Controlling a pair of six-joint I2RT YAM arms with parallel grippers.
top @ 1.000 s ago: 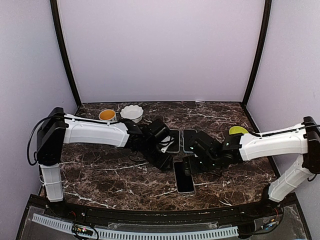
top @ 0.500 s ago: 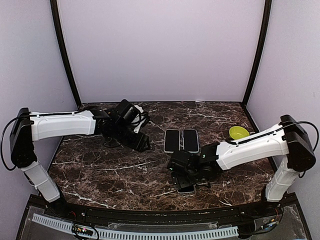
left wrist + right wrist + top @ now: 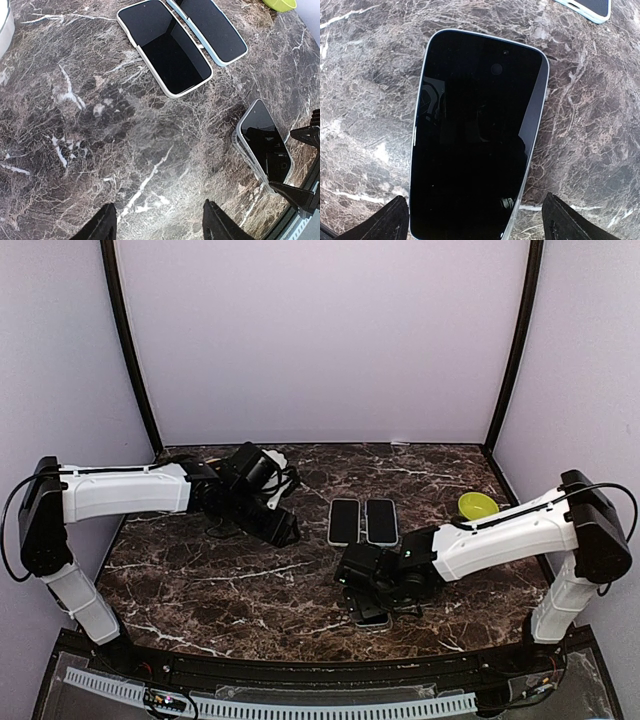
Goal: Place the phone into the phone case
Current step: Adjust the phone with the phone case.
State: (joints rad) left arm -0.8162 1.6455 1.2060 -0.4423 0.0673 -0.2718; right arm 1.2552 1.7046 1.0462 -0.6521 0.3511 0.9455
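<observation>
Phone (image 3: 477,135) lies flat, screen up, on the marble desk (image 3: 200,590) near its front edge, directly under your right tool (image 3: 480,220). Jaws stand wide w/ a finger either side of one end of the phone, not gripping it. Behind it, mid-desk: white-rimmed case (image 3: 165,47) & blue-rimmed case (image 3: 212,27), side by side; each is filled with a phone. Your left tool (image 3: 159,222) hovers over marble to the left, well apart from both, jaws parted, holding nothing. Green bowl (image 3: 477,505) sits far right.
</observation>
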